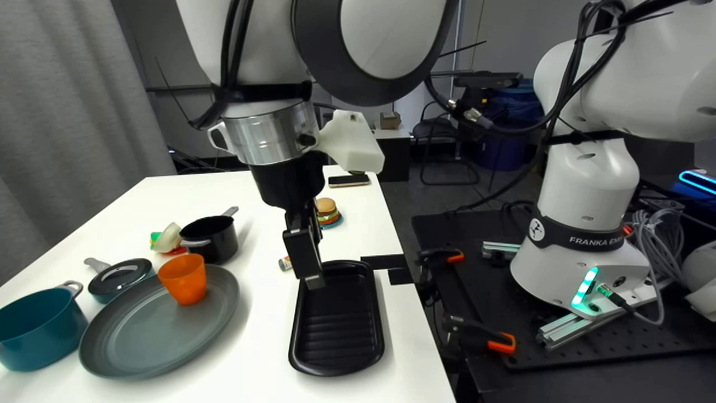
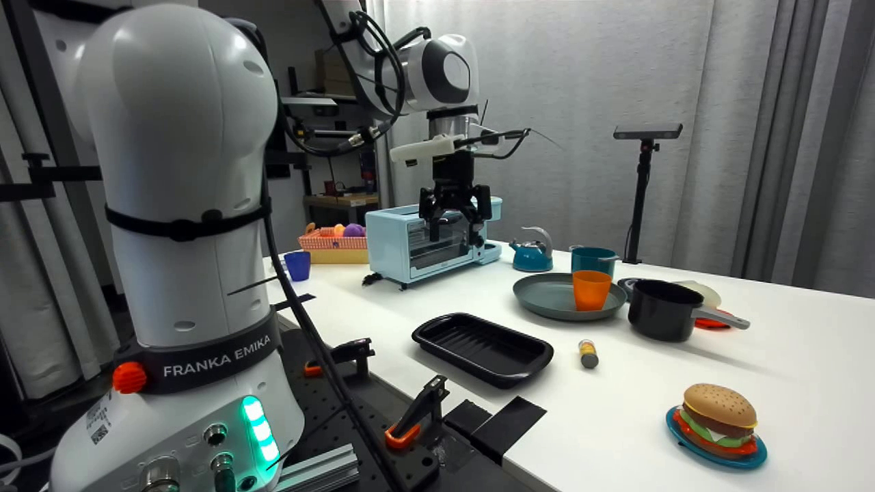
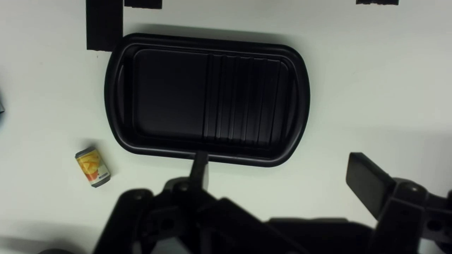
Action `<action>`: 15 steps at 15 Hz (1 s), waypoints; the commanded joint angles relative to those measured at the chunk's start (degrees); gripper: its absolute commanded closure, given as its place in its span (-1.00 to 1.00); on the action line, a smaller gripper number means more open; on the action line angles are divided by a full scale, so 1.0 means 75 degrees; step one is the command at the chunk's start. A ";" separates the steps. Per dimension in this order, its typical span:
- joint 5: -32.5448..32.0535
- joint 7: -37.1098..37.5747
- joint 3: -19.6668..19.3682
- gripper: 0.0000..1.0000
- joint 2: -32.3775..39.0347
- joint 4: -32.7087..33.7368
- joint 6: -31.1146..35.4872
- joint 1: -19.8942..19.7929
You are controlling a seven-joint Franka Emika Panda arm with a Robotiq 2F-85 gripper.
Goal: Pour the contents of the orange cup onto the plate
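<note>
The bright orange cup (image 1: pixel 183 281) stands on the dark grey-green plate (image 1: pixel 131 341). The cup (image 2: pixel 591 290) and plate (image 2: pixel 540 295) also show in an exterior view, the cup upright near the rim. The cup's contents do not show in any view. My gripper (image 3: pixel 278 165) is open and empty in the wrist view, its fingers wide apart. In both exterior views the gripper (image 1: pixel 310 280) (image 2: pixel 455 236) hangs pointing down above the table, apart from the cup and plate. The cup and plate are out of the wrist view.
A black ridged tray (image 3: pixel 208 98) lies below the gripper, with a small can (image 3: pixel 93 167) beside it. A black pot (image 2: pixel 662 314), teal pot (image 1: pixel 39 327) and lidded pan (image 1: pixel 120 279) surround the plate. A toy burger (image 2: pixel 718 424), toaster oven (image 2: pixel 437 246) and kettle (image 2: pixel 532 256) stand farther off.
</note>
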 commanded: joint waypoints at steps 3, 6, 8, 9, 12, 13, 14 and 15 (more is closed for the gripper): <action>0.0001 -0.0001 -0.0022 -1.00 -0.0002 0.0009 -0.0014 0.0023; -0.1888 0.0781 0.0146 -1.00 -0.0094 -0.0232 0.0563 -0.0065; -0.3192 0.1337 0.0173 -1.00 0.0106 -0.0074 0.0535 -0.0137; -0.3829 0.1672 0.0170 -1.00 0.0128 -0.0014 0.0572 -0.0162; -0.5488 0.2673 0.0084 -1.00 0.0419 0.0274 0.0724 -0.0258; -0.5845 0.3015 0.0020 -1.00 0.0580 0.0382 0.0798 -0.0269; -0.6097 0.3316 -0.0032 -1.00 0.0718 0.0509 0.0822 -0.0265; -0.6367 0.3605 -0.0081 -1.00 0.0822 0.0606 0.0832 -0.0251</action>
